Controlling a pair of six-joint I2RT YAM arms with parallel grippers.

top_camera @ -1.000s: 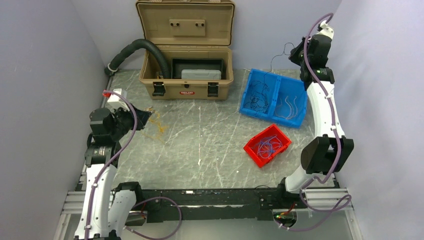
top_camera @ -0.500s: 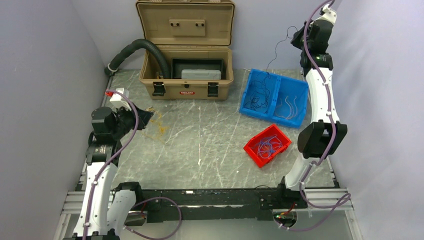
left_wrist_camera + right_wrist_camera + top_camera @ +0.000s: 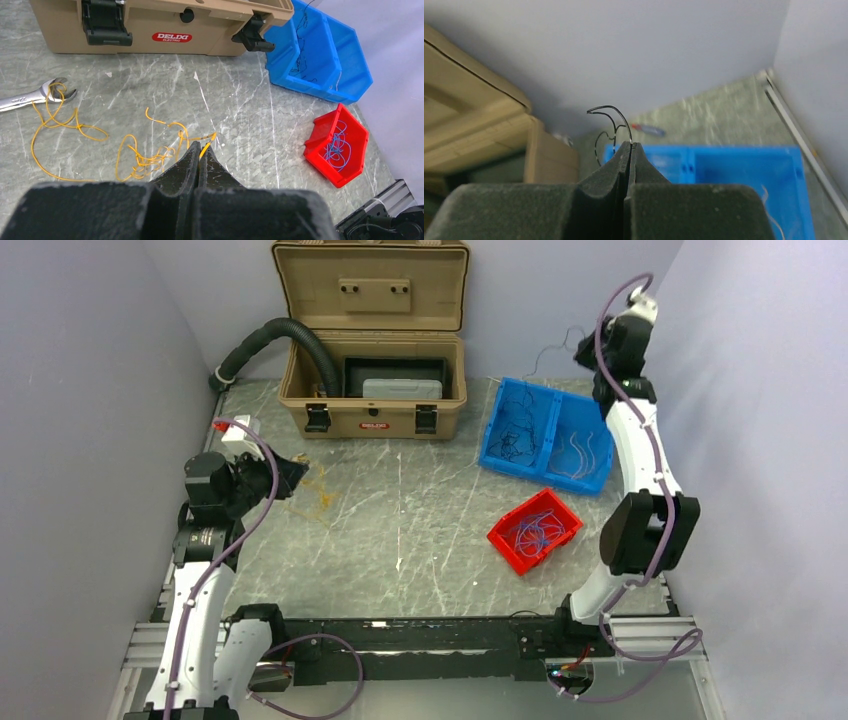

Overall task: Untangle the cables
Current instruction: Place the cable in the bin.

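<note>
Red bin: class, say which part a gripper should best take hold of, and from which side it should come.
Probably a side wall of the red bin, from straight above, one finger inside, one outside. The top is open, the walls thin and upright; the blue wires lie mid-bin.

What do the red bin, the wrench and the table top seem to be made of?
Red bin: likely moulded plastic, uniform glossy colour.
Wrench: metal, bright silvery shine.
Table top: stone-like, grey with white veins; perhaps only a marble-pattern laminate.

matt stone-look table [image 3: 400,540], smooth plastic red bin [image 3: 500,536] and blue bins [image 3: 282,47], matt tan case [image 3: 150,20], shiny metal wrench [image 3: 25,99].
</note>
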